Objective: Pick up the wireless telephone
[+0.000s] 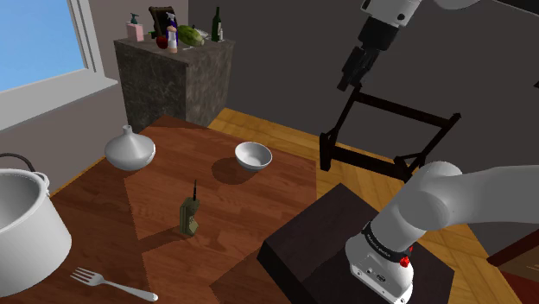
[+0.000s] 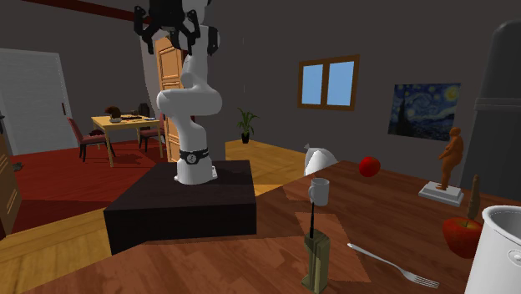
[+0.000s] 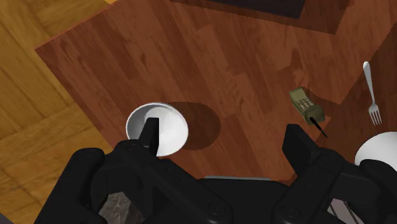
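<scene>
The wireless telephone is a small olive-green handset with a thin black antenna, standing upright near the middle of the dark wooden table. It also stands at the table's near end in the second exterior view. My black gripper hangs high in the air, well above the table, open and holding nothing. From the wrist, the telephone lies far below, just outside the right finger.
A white bowl sits beyond the phone and shows beside the left finger. A white vase, a large white pot and a fork share the table. A black frame stands beyond the table.
</scene>
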Controlling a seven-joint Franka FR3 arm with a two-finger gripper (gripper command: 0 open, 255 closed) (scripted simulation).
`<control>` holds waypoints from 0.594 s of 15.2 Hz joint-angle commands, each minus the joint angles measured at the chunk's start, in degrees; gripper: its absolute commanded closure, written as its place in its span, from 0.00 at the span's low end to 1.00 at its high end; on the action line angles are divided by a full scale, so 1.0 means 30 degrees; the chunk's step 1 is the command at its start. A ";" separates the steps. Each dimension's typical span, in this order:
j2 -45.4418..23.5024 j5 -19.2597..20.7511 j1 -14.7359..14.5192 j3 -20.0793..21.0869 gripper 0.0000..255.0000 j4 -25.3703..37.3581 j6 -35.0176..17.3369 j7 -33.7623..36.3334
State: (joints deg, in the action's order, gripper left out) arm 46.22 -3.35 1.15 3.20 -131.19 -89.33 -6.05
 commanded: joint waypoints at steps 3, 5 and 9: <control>-0.0616 -0.0271 -0.0219 0.0504 0.00 -0.0479 -0.0978 0.0258; -0.1318 -0.0524 -0.0434 0.1014 0.00 -0.0874 -0.1962 0.0513; -0.2974 -0.0951 -0.0840 0.2047 0.00 -0.1409 -0.3934 0.1025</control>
State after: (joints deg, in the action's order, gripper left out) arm 38.41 -5.96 -1.10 8.71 -134.93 -99.64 -3.22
